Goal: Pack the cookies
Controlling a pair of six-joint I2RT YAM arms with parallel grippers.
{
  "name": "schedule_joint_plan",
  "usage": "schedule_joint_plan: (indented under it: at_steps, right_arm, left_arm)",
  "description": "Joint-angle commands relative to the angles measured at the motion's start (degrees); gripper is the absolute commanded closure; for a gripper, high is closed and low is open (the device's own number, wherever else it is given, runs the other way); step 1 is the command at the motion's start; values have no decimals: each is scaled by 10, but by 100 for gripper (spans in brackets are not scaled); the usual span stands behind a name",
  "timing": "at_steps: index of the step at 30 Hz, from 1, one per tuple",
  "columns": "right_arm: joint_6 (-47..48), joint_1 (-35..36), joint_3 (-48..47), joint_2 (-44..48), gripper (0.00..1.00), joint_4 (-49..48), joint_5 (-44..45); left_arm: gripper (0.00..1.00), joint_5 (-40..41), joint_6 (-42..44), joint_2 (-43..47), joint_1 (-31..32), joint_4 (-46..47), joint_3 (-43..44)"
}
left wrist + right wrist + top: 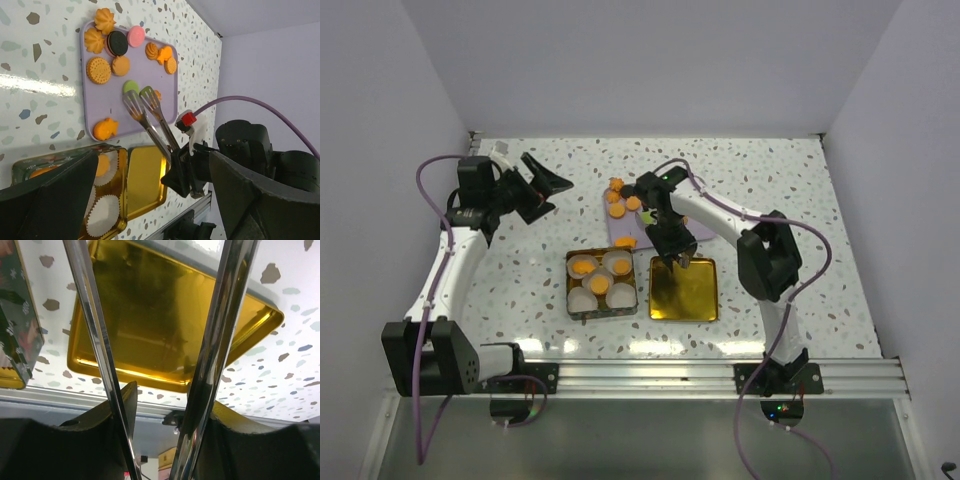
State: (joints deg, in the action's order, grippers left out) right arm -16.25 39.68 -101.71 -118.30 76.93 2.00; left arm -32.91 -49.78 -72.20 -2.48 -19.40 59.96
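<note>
The cookies lie on a purple tray: several orange ones, a black one, a pink one and a green one. The tray also shows in the top view. My right gripper is shut on metal tongs, and the tong tips hang over the tray beside the green cookie. In the right wrist view the tong arms run between my fingers, with the tips out of view. My left gripper is open, empty and raised at the far left.
A green tin holds white paper cups; three hold orange cookies and others are empty. Its gold lid lies upside down to the right, below my right gripper. The metal rail runs along the near edge.
</note>
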Motion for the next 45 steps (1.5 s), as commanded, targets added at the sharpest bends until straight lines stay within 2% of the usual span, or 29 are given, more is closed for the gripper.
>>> schedule_joint_plan:
  at_steps: [1,12,23,31,45]
  right_arm:
    - [-1,-1,-41,-20,53,90,7]
    - [-9,-3,-29,-40,53,100,24]
    - [-8,-2,-13,-29,64,103,34]
    - [-9,-1,-17,-26,66,106,35]
    - [-18,1,-101,2,67,137,24]
  left_arm:
    - [2,-22,20,-3,1,31,-4]
    - [2,-37,23,-13,-5,43,-16]
    - [2,-45,16,-21,-8,60,-26]
    - [2,-44,14,-20,-8,61,-26]
    - [2,-39,19,-7,-8,50,-27]
